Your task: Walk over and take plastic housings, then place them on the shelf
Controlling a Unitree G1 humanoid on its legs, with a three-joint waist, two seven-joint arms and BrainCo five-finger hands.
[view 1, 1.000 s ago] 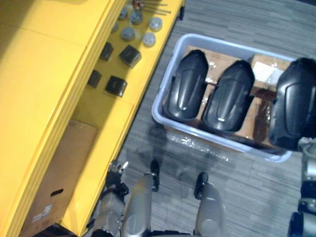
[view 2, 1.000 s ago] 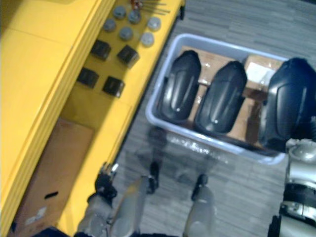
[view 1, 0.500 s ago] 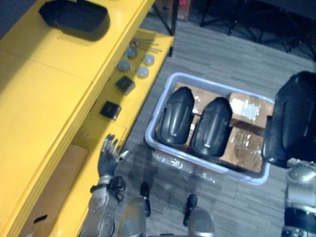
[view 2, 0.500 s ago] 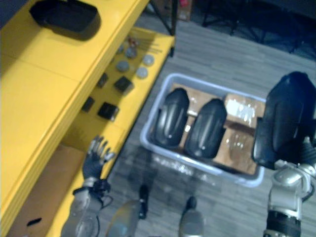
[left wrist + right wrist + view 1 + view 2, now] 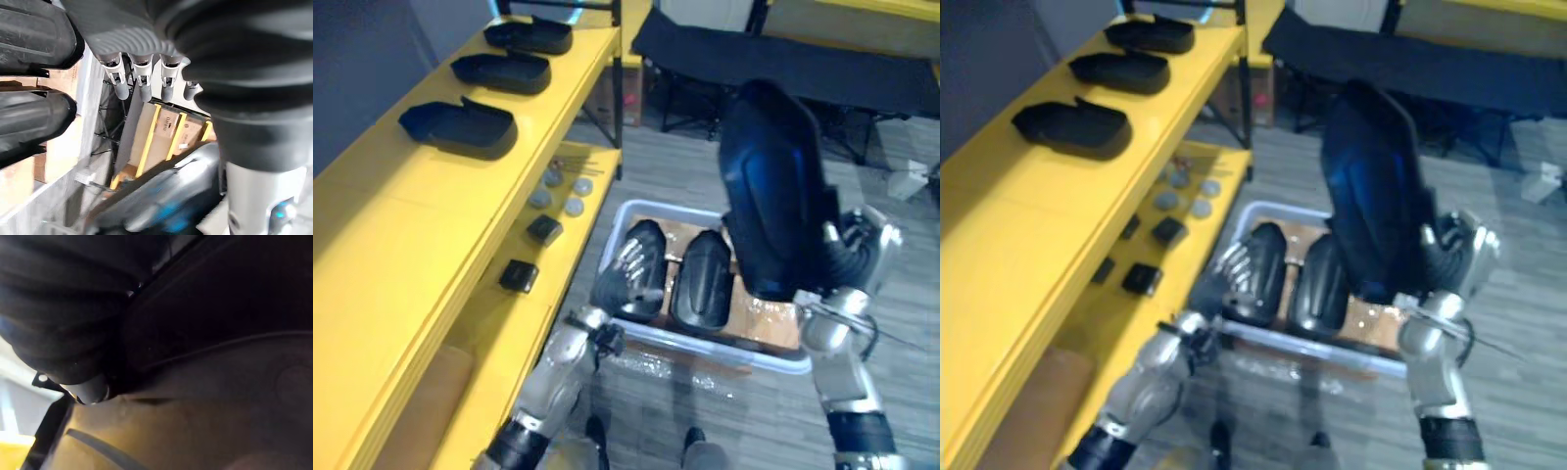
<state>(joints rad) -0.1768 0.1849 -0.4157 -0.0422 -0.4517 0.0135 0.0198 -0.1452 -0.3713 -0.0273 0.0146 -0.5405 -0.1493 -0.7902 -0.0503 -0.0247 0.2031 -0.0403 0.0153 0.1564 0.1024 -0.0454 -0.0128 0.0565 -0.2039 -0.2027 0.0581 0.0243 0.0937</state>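
My right hand (image 5: pixel 858 253) holds a large black plastic housing (image 5: pixel 771 196) upright in the air above the bin, gripping its edge; the housing (image 5: pixel 220 333) sits right against that wrist. Two more housings (image 5: pixel 703 279) (image 5: pixel 652 247) lie side by side in the pale blue bin (image 5: pixel 705 345) on the floor. My left hand (image 5: pixel 625 276) hovers in front of the bin's near left corner, its fingers (image 5: pixel 142 73) straight and spread, holding nothing. Three black housings (image 5: pixel 460 125) (image 5: pixel 501 70) (image 5: pixel 530 34) lie in a row on the yellow shelf's top board (image 5: pixel 401 225).
The lower yellow shelf carries small black boxes (image 5: pixel 544 229) (image 5: pixel 518 275) and grey discs (image 5: pixel 563 191). A cardboard box (image 5: pixel 421 392) sits on it. Brown cartons (image 5: pixel 769 318) line the bin's bottom. A black-topped table (image 5: pixel 822 59) stands behind the bin.
The view has tilted up, bringing the shelf top into sight. My right hand has lifted the housing higher and toward the middle. My left hand has risen to the bin's front.
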